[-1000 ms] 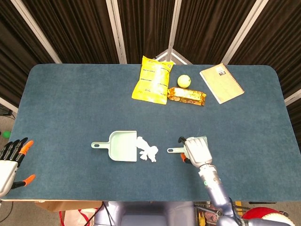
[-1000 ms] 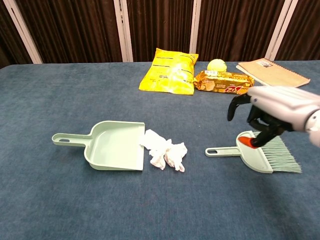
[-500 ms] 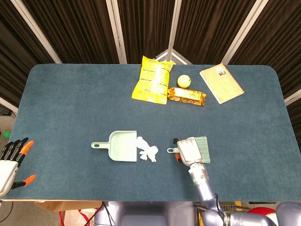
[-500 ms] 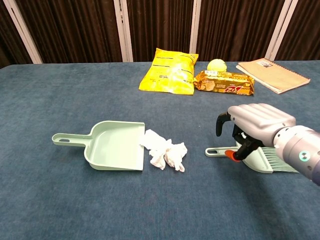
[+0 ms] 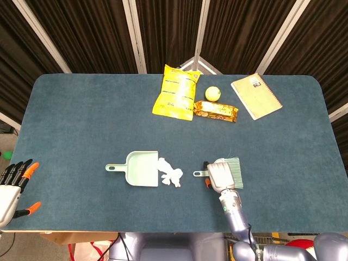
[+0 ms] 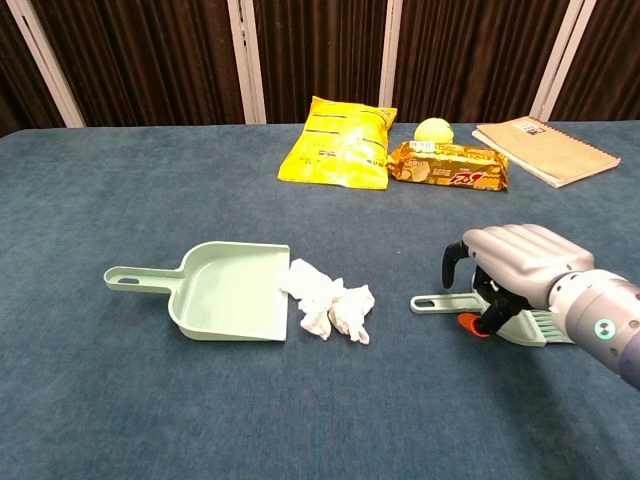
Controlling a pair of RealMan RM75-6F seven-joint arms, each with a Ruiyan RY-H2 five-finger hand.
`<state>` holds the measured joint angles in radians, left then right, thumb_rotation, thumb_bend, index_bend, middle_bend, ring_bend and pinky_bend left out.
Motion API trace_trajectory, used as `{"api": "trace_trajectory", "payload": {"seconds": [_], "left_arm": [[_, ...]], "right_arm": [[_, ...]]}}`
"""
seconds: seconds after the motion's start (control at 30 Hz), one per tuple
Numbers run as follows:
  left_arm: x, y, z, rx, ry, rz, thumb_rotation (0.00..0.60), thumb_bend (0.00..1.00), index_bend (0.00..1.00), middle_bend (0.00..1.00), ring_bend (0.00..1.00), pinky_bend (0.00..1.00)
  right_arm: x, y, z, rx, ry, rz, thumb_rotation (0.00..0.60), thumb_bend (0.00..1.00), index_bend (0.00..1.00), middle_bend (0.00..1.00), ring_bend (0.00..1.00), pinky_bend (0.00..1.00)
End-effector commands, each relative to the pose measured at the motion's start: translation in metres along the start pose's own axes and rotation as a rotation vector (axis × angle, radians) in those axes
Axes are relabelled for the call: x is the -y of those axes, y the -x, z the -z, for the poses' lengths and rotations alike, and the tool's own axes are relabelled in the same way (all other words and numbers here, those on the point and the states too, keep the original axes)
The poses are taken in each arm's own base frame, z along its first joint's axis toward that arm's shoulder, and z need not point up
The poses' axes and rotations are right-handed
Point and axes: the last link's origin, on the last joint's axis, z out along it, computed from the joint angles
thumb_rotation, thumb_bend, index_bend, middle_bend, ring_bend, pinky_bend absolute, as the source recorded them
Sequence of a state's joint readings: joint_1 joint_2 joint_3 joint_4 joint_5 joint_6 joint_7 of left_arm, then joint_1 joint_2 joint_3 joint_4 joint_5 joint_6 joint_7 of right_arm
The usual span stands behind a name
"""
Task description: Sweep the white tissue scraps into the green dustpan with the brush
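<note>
A matt, napped dark blue cloth covers the table (image 6: 90,400). The pale green dustpan (image 6: 225,292) looks like smooth matt plastic, the crumpled white tissue scraps (image 6: 330,304) soft paper, the yellow snack bag (image 6: 340,145) glossy film, and the right hand (image 6: 512,270) smooth grey plastic.

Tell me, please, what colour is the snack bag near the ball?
The snack bag is bright yellow with dark printed lines, clearest in the chest view.

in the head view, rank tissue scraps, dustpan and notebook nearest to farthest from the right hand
From the right hand:
1. tissue scraps, just to its left
2. dustpan, further left, beyond the scraps
3. notebook, at the table's far right edge
</note>
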<state>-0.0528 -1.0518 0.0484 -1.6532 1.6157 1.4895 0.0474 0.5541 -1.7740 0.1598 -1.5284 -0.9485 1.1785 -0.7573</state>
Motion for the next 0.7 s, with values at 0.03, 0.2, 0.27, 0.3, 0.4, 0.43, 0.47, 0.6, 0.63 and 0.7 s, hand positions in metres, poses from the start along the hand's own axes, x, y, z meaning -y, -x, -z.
{"api": "trace_trajectory", "payload": {"seconds": [0.03, 0.2, 0.27, 0.3, 0.4, 0.43, 0.47, 0.6, 0.63, 0.7], "left_arm": [[0.000, 0.000, 0.000, 0.000, 0.000, -0.001, 0.600, 0.00, 0.00, 0.00, 0.00, 0.02], [0.000, 0.000, 0.000, 0.000, 0.000, -0.003, 0.600, 0.00, 0.00, 0.00, 0.00, 0.02], [0.000, 0.000, 0.000, 0.000, 0.000, -0.004, 0.600, 0.00, 0.00, 0.00, 0.00, 0.02], [0.000, 0.000, 0.000, 0.000, -0.001, -0.004, 0.600, 0.00, 0.00, 0.00, 0.00, 0.02], [0.000, 0.000, 0.000, -0.001, -0.001, -0.004, 0.600, 0.00, 0.00, 0.00, 0.00, 0.02], [0.000, 0.000, 0.000, -0.001, -0.001, -0.004, 0.600, 0.00, 0.00, 0.00, 0.00, 0.02], [0.000, 0.000, 0.000, -0.001, -0.001, -0.004, 0.600, 0.00, 0.00, 0.00, 0.00, 0.02], [0.000, 0.000, 0.000, 0.001, -0.003, -0.006, 0.600, 0.00, 0.00, 0.00, 0.00, 0.02], [0.000, 0.000, 0.000, 0.002, -0.004, -0.004, 0.600, 0.00, 0.00, 0.00, 0.00, 0.02], [-0.001, 0.000, 0.000, 0.007, -0.008, -0.001, 0.600, 0.00, 0.00, 0.00, 0.00, 0.02]], "right_arm": [[-0.001, 0.003, -0.002, 0.005, 0.005, 0.002, 0.600, 0.34, 0.41, 0.90, 0.92, 0.88], [-0.003, 0.006, -0.002, 0.010, 0.009, 0.009, 0.600, 0.34, 0.43, 0.90, 0.92, 0.88], [-0.003, 0.007, -0.002, 0.014, 0.010, 0.010, 0.600, 0.34, 0.45, 0.90, 0.92, 0.88], [-0.004, 0.008, -0.001, 0.016, 0.009, 0.011, 0.600, 0.34, 0.48, 0.90, 0.92, 0.88], [-0.004, 0.010, 0.000, 0.022, 0.008, 0.008, 0.600, 0.36, 0.60, 0.90, 0.92, 0.88], [-0.003, 0.010, 0.001, 0.023, 0.006, 0.004, 0.600, 0.37, 0.64, 0.90, 0.92, 0.88], [-0.002, 0.009, 0.002, 0.022, 0.001, 0.000, 0.600, 0.39, 0.66, 0.90, 0.92, 0.88], [0.004, 0.003, 0.005, 0.010, -0.030, -0.011, 0.600, 0.42, 0.72, 0.90, 0.92, 0.88], [0.005, 0.001, 0.005, 0.007, -0.035, -0.012, 0.600, 0.42, 0.73, 0.90, 0.92, 0.88], [0.007, -0.003, 0.006, -0.002, -0.044, -0.017, 0.600, 0.42, 0.74, 0.90, 0.92, 0.88]]}}
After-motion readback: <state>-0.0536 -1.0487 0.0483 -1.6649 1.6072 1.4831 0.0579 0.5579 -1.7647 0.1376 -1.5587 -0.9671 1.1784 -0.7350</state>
